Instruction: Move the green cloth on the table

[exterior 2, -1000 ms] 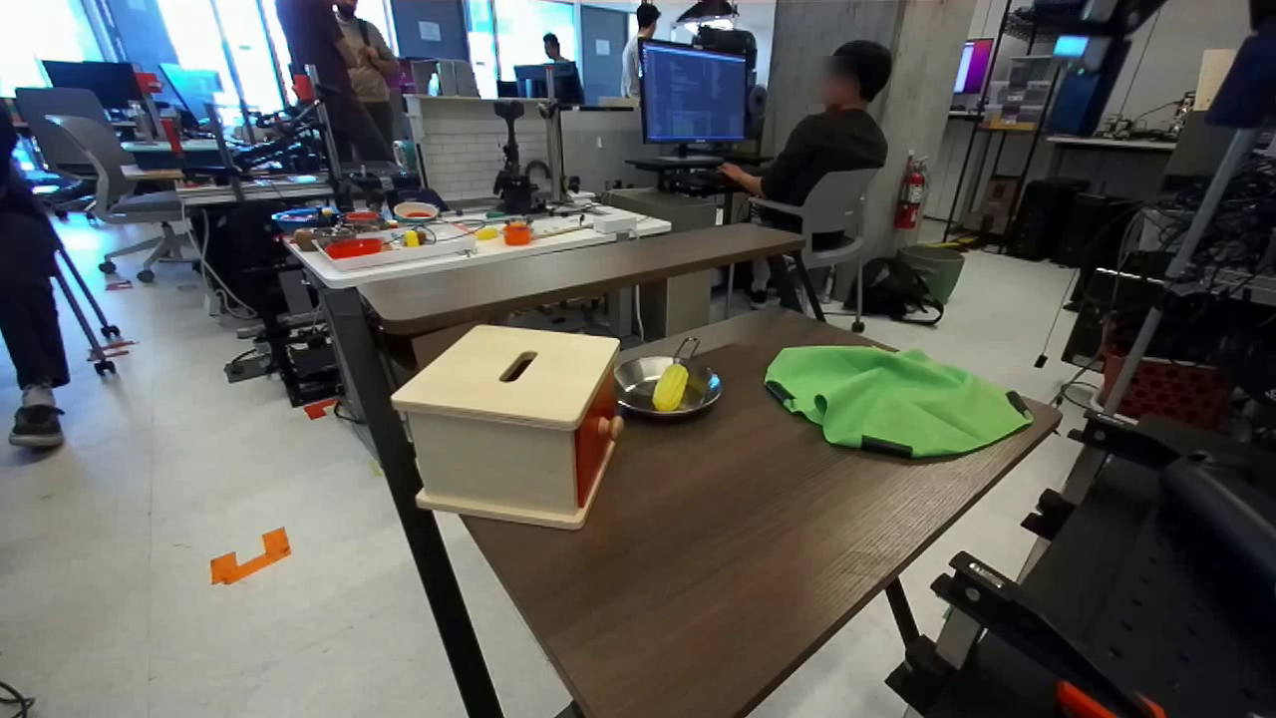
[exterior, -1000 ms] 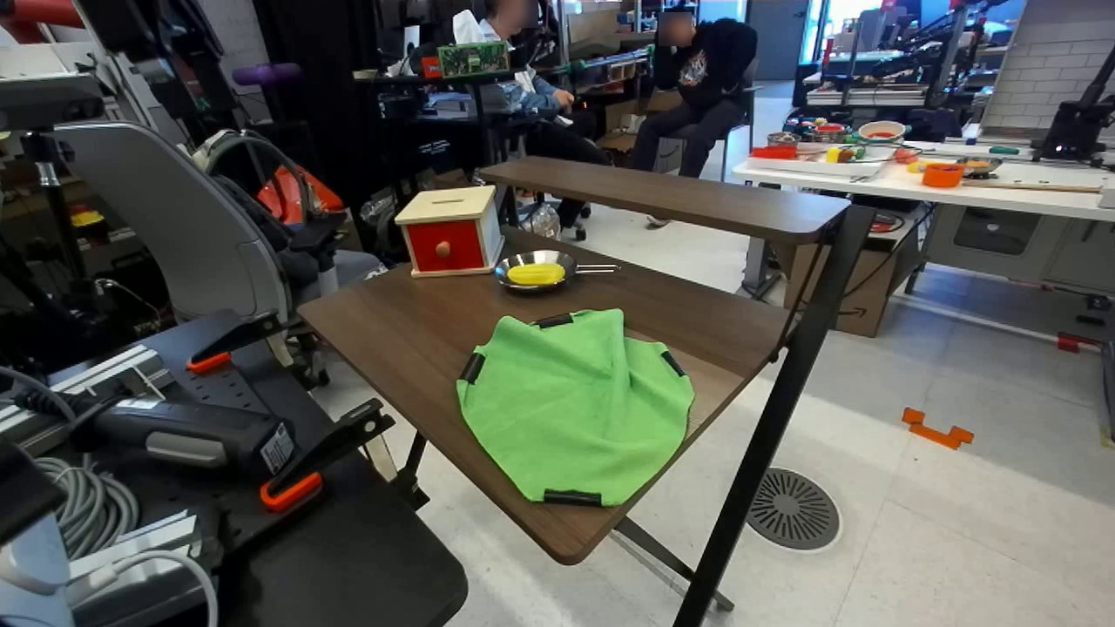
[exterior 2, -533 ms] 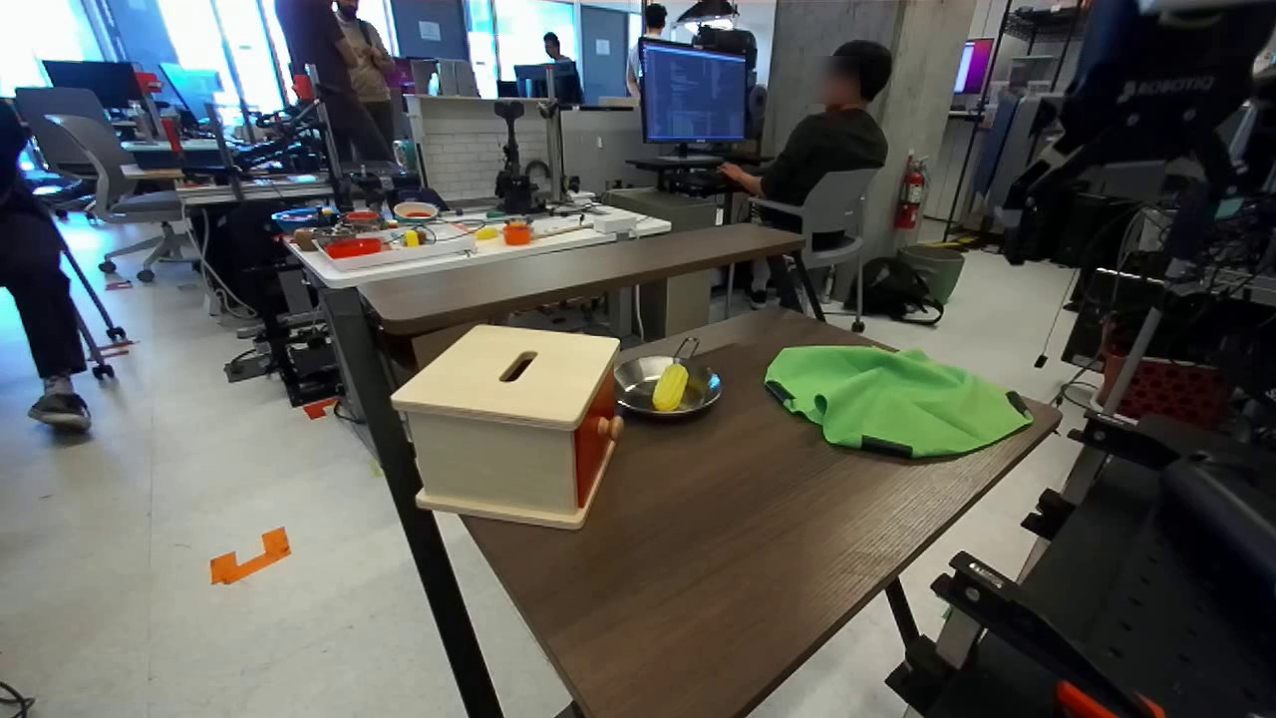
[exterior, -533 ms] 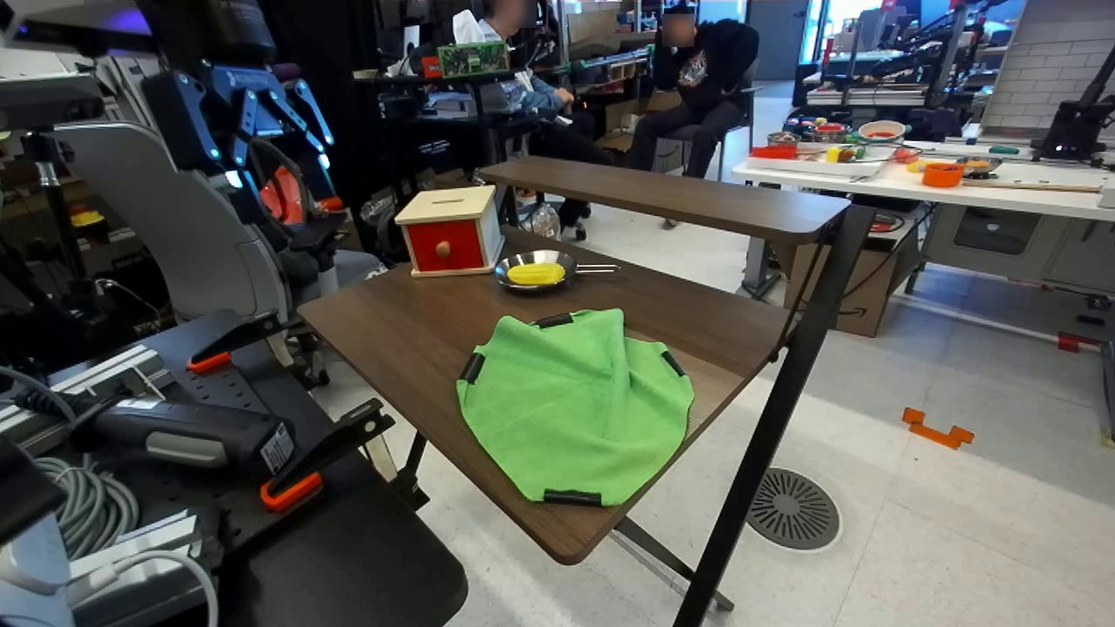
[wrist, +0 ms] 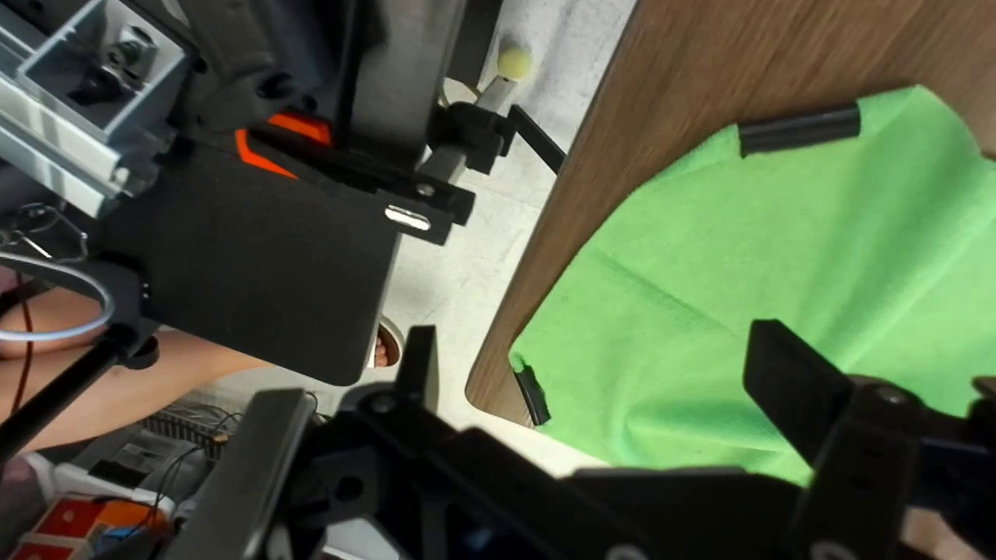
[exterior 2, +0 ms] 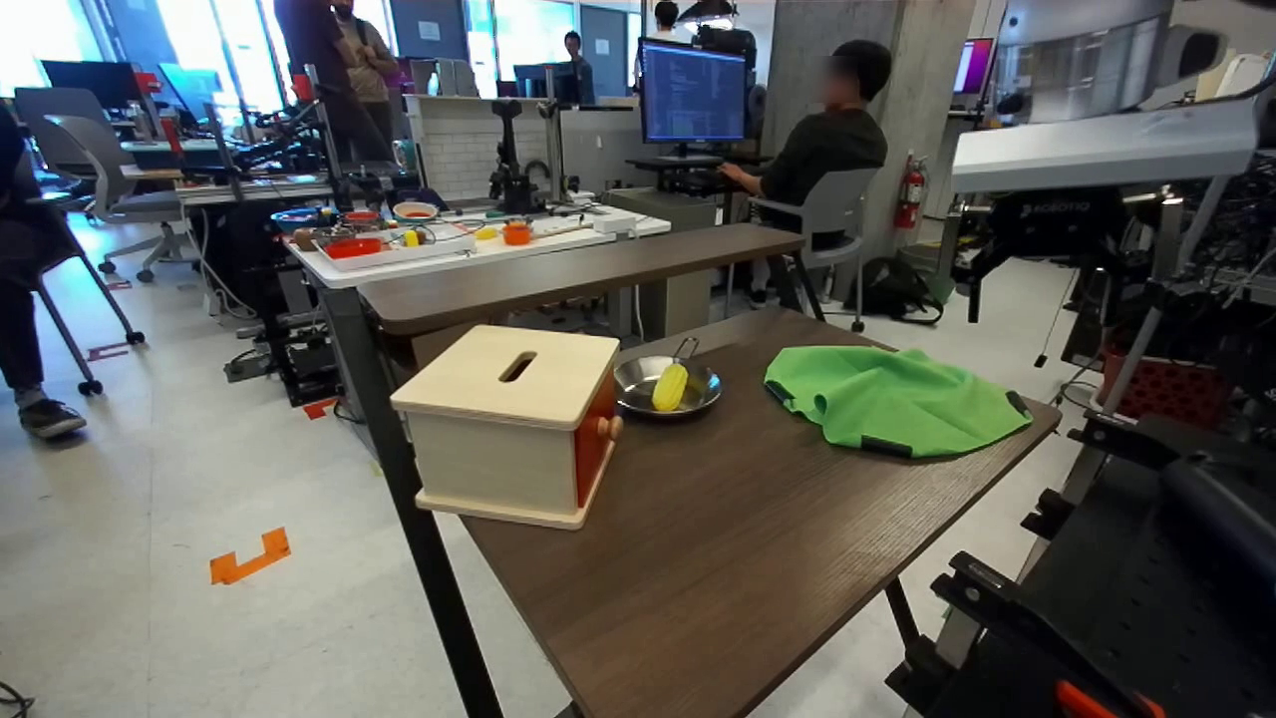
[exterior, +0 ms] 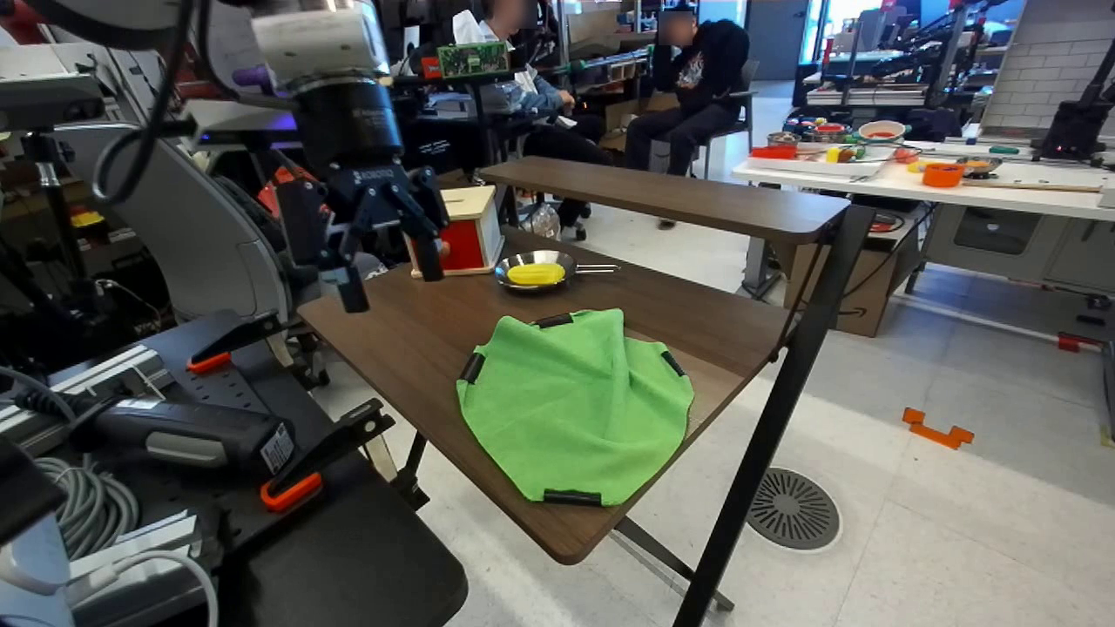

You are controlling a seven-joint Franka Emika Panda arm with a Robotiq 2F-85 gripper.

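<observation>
The green cloth (exterior: 571, 409) with black strips on its edge lies rumpled on the brown table (exterior: 401, 326), near one corner. It also shows in an exterior view (exterior 2: 902, 404) and in the wrist view (wrist: 700, 233). My gripper (exterior: 391, 280) is open and empty in the air, apart from the cloth and higher than it. In the wrist view my gripper (wrist: 595, 338) has its fingers wide apart, with the cloth and the table corner below. In an exterior view the arm comes in at the right, beyond the cloth.
A wooden box (exterior 2: 508, 429) with a red drawer front stands on the table. Beside it is a metal pan (exterior 2: 638, 384) holding a yellow item (exterior 2: 671, 387). A raised shelf (exterior: 671, 196) runs along one side. A black cart (exterior: 348, 540) with clamps stands close by.
The arm has come into the exterior views and moved toward the table, with its gripper lowered and turned to point down. The cloth, box and pan have not moved.
</observation>
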